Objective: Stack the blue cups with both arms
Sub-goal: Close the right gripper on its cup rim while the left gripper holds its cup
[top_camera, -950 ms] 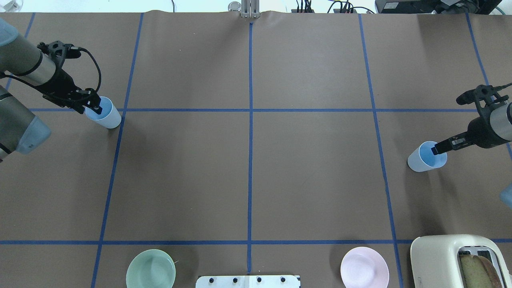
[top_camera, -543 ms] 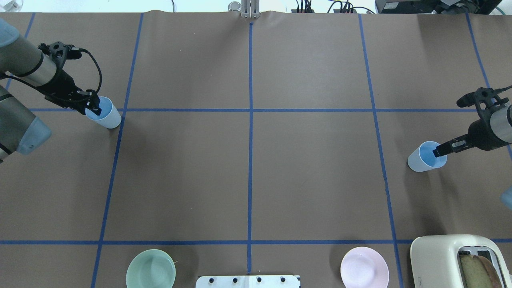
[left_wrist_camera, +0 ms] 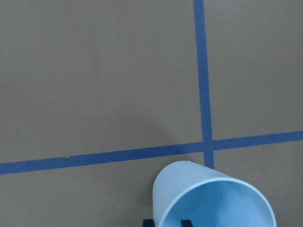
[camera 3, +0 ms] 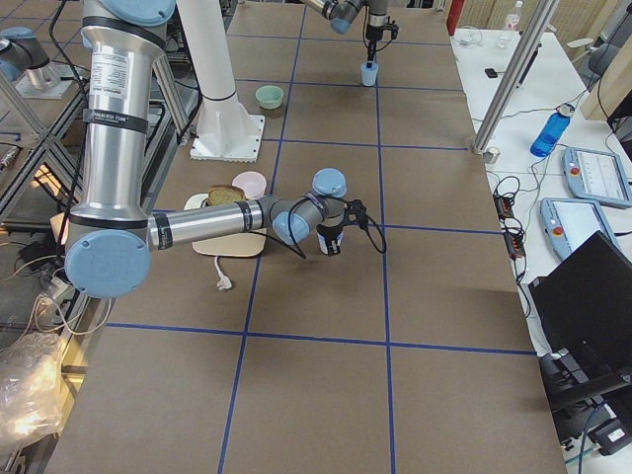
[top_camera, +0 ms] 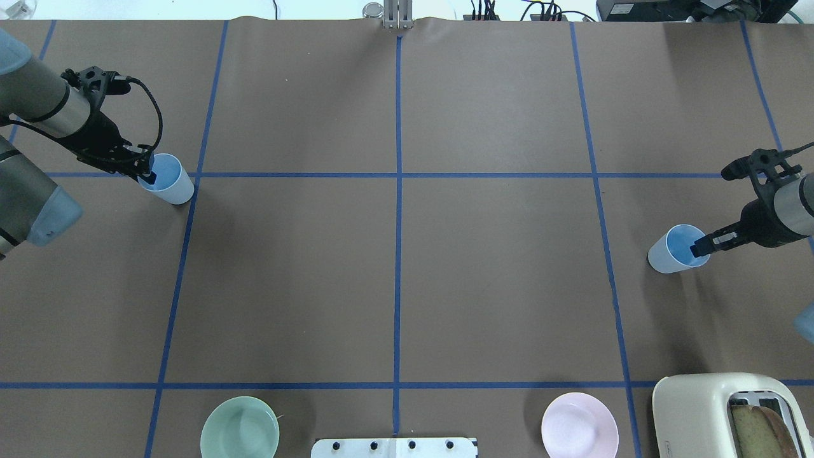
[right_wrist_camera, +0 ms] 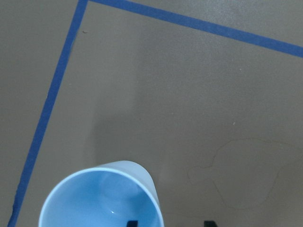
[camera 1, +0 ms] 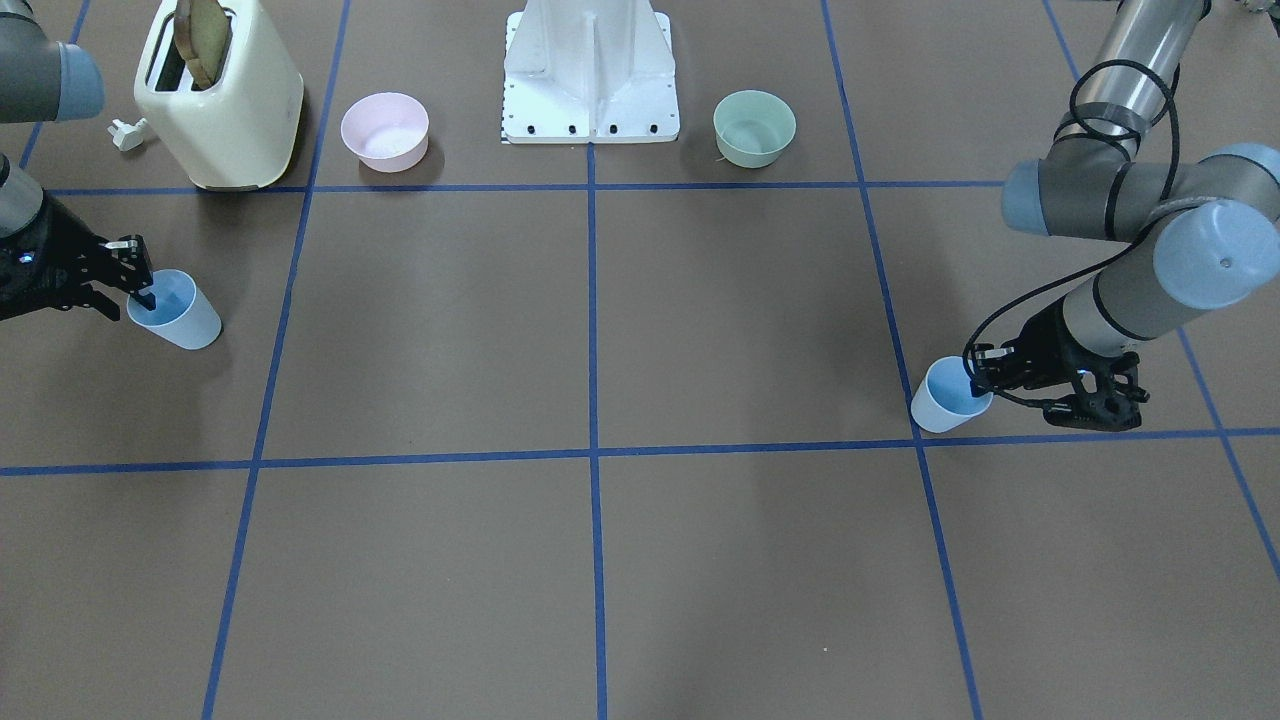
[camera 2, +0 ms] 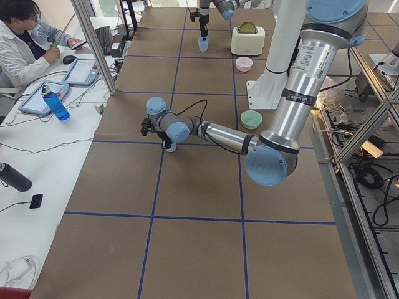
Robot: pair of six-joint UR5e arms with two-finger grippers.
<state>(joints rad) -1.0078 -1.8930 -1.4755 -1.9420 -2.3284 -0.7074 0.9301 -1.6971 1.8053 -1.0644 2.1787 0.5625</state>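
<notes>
Reading the brown, blue-taped table (top_camera: 496, 286) as a clock from over the robot's shoulders, with twelve on the far side, the white base column (camera 1: 592, 70) stands at six. The left arm (camera 1: 1150, 290) reaches out towards nine and the right arm (top_camera: 792, 210) comes in at three. A cream toaster (camera 1: 235, 110) with a slice in it sits near five, the pink bowl (camera 1: 384, 130) is beside it, and the green bowl (camera 1: 754, 127) is at seven.

The left blue cup (top_camera: 166, 179) stands upright between nine and ten, and the right blue cup (top_camera: 677, 249) stands upright at three, well apart. The left gripper (top_camera: 147, 170) sits at its cup's nine o'clock rim, one finger inside and one outside. Its jaws are parted and not yet pinching the wall. The right gripper (top_camera: 699, 245) straddles its cup's three o'clock rim the same way, and its jaws are spread wider.
</notes>
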